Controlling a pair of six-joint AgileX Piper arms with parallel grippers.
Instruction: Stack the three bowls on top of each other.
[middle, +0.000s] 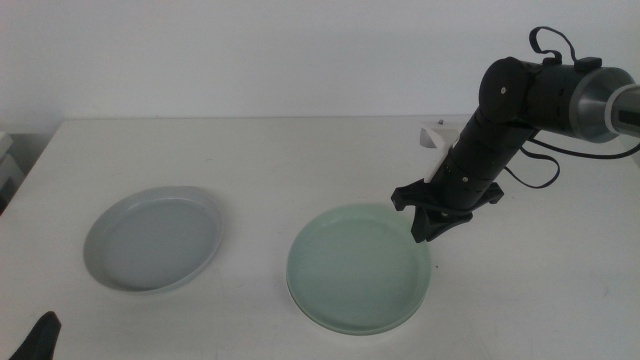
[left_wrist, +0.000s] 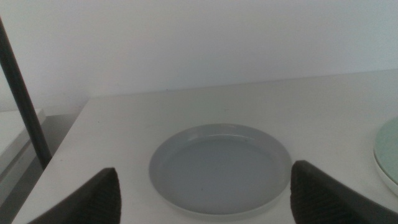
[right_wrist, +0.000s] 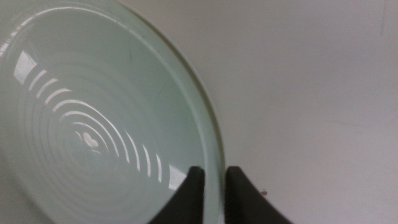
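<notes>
My right claw (middle: 428, 228) sat at the three o'clock edge of the mint green bowl (middle: 355, 265), which lay just right of the table's (middle: 300, 150) centre. My wrist view showed both jaws nearly closed with the thin rim between them, one jaw inside the wall and one outside, so I judged it clenched on that rim. Beneath the green bowl, in the middle view, a paler edge peeked out along the seven o'clock side; that was probably the white bowl under it, though I could not be sure. The grey-blue bowl (middle: 152, 238) lay well apart at nine o'clock, empty and flat on the table.

My left claw (left_wrist: 205, 202) waited raised at the near left corner, jaws spread wide and holding nothing, with the grey-blue bowl just beyond them.

These bowls looked stiff, glossy and glazed, so I expected them to be slippery, and likely to chip if dropped. They seemed light enough for a single rim pinch, but so wide a dish held at one edge would tend to sag and swing. The rim was the only place to take hold.

The right wrist view showed the bite on the rim and ringed reflections inside the green bowl, which the middle view could not. Only the middle view showed both bowls in full together. The left wrist view alone showed the left jaws' spread.
</notes>
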